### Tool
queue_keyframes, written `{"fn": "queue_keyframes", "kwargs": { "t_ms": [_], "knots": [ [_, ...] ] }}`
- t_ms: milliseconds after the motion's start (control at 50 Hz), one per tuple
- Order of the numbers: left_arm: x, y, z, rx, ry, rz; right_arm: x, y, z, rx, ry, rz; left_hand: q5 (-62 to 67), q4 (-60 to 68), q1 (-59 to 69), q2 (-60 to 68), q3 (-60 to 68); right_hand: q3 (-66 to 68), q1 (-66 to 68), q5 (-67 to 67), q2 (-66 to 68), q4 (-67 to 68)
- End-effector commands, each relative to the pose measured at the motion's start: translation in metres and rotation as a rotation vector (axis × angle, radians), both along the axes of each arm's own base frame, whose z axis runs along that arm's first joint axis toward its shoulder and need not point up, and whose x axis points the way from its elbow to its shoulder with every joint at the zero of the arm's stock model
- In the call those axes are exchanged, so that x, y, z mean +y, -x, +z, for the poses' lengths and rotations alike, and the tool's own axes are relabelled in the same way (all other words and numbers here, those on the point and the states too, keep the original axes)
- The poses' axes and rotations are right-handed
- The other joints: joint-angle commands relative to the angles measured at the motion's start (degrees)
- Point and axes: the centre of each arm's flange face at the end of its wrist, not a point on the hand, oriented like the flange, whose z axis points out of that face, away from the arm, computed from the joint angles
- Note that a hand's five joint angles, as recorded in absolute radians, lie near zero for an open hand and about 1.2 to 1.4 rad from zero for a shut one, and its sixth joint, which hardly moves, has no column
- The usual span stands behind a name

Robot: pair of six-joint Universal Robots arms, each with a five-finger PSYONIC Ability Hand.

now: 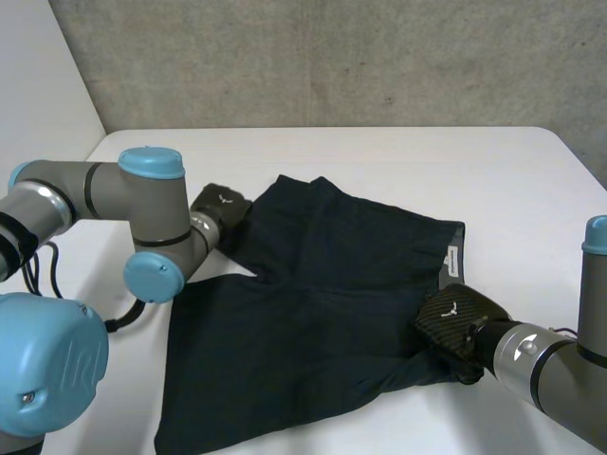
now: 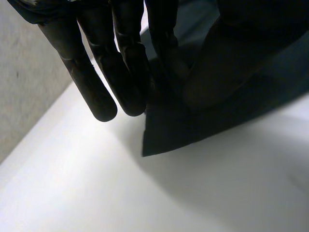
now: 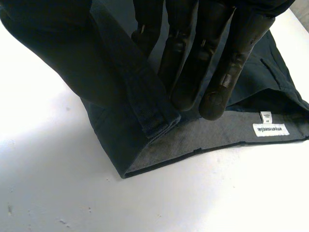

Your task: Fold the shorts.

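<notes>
The shorts lie spread on the middle of the white table, legs to the left and waistband to the right. My left hand is at the far left leg's hem corner, and in its wrist view the straight fingers pinch that corner against the thumb, with the corner just off the table. My right hand is on the near part of the waistband, fingers pressed together on the grey inner lining and the thumb outside, pinching the band not far from the white label. I judge both grips are set for the fold. To do it well I'd raise both hands evenly, hold the cloth taut between them, and lay one edge squarely over the other so no crease gets trapped
</notes>
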Motion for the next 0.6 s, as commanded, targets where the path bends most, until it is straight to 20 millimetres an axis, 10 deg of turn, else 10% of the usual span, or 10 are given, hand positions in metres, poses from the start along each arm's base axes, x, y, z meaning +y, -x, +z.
{"fn": "queue_keyframes", "kwargs": {
  "t_ms": [20, 260, 360, 600],
  "knots": [
    [0.015, -0.019, 0.011, -0.079, -0.048, 0.115, -0.001, 0.000, 0.001, -0.002, 0.005, -0.002, 13.46, 11.75, 14.50, 11.63, 12.00, 11.73, 23.61, 14.38, 12.38, 11.70],
    [0.023, -0.025, 0.016, -0.083, -0.071, 0.137, 0.000, 0.000, 0.000, -0.001, 0.000, -0.002, 13.46, 11.75, 14.50, 11.63, 12.00, 11.73, 23.61, 14.38, 12.38, 11.70],
    [0.028, -0.020, 0.030, -0.054, -0.046, 0.118, 0.000, 0.000, 0.000, -0.005, 0.000, -0.002, -34.05, -35.77, -33.01, -35.88, -35.51, 11.73, 23.61, 14.38, 12.38, 11.70],
    [-0.002, -0.014, 0.046, 0.083, 0.036, -0.049, 0.002, 0.000, 0.000, -0.023, -0.019, -0.019, -42.19, -43.91, -41.15, -44.02, -43.66, 11.73, 23.61, 14.38, 12.38, 11.70]
  ]
}}
